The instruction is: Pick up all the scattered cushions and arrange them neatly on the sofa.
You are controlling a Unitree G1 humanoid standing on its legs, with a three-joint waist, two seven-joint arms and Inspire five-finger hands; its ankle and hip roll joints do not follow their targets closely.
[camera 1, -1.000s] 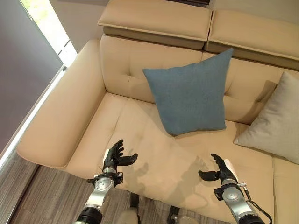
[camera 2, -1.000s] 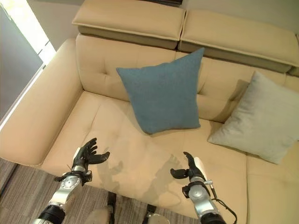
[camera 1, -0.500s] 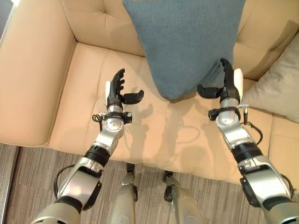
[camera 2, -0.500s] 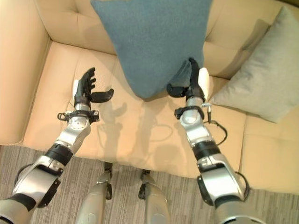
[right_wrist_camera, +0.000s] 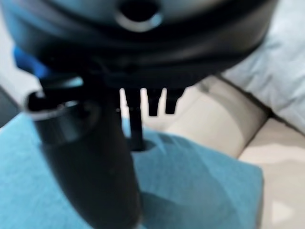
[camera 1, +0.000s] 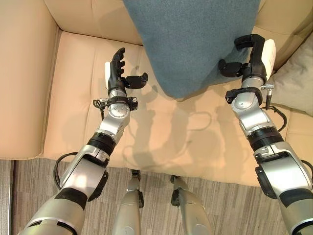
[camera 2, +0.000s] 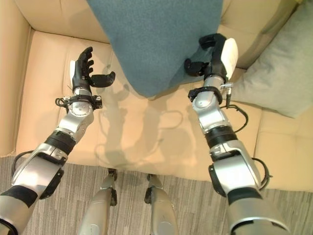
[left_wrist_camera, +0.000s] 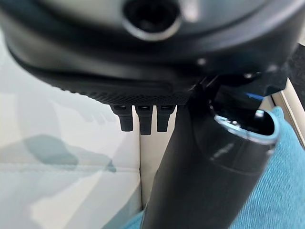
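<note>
Nearest you, the wood-grain floor (camera 1: pixel 29 181) ran along the front of the tan sofa (camera 1: pixel 73 98), and both arms reached out over its seat. Your left hand (camera 1: pixel 117 73) hovered above the seat just beside the lower left edge of the blue cushion (camera 1: pixel 195 39), fingers straight and spread, thumb out toward the fabric, holding nothing. I could not tell whether the thumb tip touched the cushion.

Your right hand (camera 1: pixel 250 54) was at the cushion's lower right edge. Its fingers were curled over and the thumb came in from below, but the hand was still open around the edge of the fabric; the right wrist view showed a fingertip pressing a dent into the blue cloth.

I judged this as the start of squaring up that cushion: neither side gripped yet. The next move called for bringing your left hand in against the left edge, so you could shift it with both sides supported and not twist it.

Further back, the blue cushion leaned against the sofa's backrest (camera 1: pixel 88 14), its lower corner on the seat. A grey cushion (camera 2: pixel 274 73) sat just beside it on your right, also propped against the back.
</note>
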